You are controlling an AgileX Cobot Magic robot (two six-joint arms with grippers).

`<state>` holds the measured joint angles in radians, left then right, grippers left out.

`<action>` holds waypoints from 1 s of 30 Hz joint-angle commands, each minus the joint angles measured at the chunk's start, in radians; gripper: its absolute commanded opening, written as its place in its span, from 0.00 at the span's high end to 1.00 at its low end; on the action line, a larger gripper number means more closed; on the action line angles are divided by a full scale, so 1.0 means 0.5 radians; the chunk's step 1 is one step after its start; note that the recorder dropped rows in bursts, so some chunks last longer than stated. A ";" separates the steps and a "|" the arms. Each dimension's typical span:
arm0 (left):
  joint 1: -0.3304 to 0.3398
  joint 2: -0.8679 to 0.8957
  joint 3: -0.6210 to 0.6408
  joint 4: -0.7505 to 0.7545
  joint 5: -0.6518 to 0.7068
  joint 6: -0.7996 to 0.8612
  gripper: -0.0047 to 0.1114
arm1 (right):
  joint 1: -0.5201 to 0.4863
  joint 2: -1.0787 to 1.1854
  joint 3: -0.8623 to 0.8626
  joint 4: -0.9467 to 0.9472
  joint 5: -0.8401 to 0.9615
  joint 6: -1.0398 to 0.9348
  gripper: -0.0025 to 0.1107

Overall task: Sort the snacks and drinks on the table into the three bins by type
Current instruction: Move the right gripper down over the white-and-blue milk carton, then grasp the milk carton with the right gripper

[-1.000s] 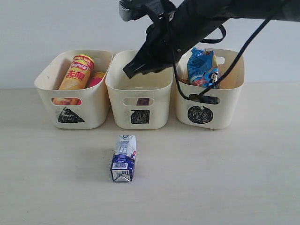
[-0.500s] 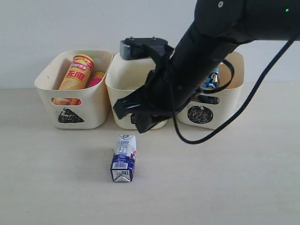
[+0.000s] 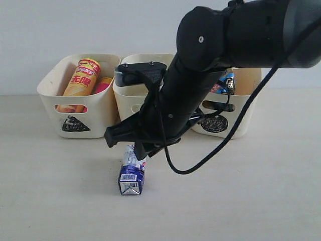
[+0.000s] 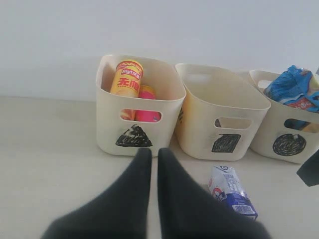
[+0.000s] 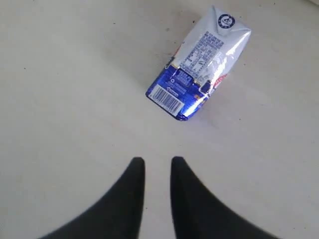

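While my right arm (image 3: pixel 210 60) hides most of the middle bin (image 3: pixel 125 105) and part of the right bin (image 3: pixel 248 100), its gripper (image 5: pixel 154 162) hangs narrowly parted and empty. It covers the far end of the blue-and-white carton (image 3: pixel 132 176), which lies on the table (image 3: pixel 60 191) near the bins. My left gripper (image 4: pixel 150 152) is pressed closed, holding nothing.

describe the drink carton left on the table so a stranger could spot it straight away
On the pale table, look in front of the middle cream bin, the one marked with a black square. The small carton lies there on its side, blue-and-white with a barcode, the only item outside a bin.
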<state>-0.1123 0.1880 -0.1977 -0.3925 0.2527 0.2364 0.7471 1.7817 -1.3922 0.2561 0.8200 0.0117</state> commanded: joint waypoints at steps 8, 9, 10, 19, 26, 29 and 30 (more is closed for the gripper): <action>0.004 -0.012 0.007 -0.021 -0.011 0.008 0.92 | 0.000 0.250 -0.273 -0.152 0.274 0.461 0.29; 0.004 -0.012 0.007 -0.021 -0.011 0.008 0.92 | 0.000 0.290 -0.325 -0.199 0.317 0.553 0.29; 0.004 -0.012 0.007 -0.021 -0.011 0.008 0.92 | 0.000 0.329 -0.379 -0.248 0.359 0.644 0.29; 0.004 -0.012 0.007 -0.021 -0.011 0.008 0.92 | 0.041 0.578 -0.714 -0.451 0.380 1.041 0.29; -0.004 -0.012 0.007 -0.021 -0.011 0.008 0.92 | 0.058 0.766 -0.855 -0.539 0.323 1.104 0.30; -0.004 -0.012 0.007 -0.021 -0.011 0.008 0.92 | 0.058 0.843 -0.869 -0.570 0.298 1.119 0.30; -0.004 -0.012 0.007 -0.021 -0.011 0.008 0.92 | 0.058 0.862 -0.873 -0.580 0.282 1.118 0.30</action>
<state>-0.1123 0.1880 -0.1977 -0.3940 0.2527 0.2364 0.7769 2.1857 -1.8156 -0.0062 0.9763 0.5619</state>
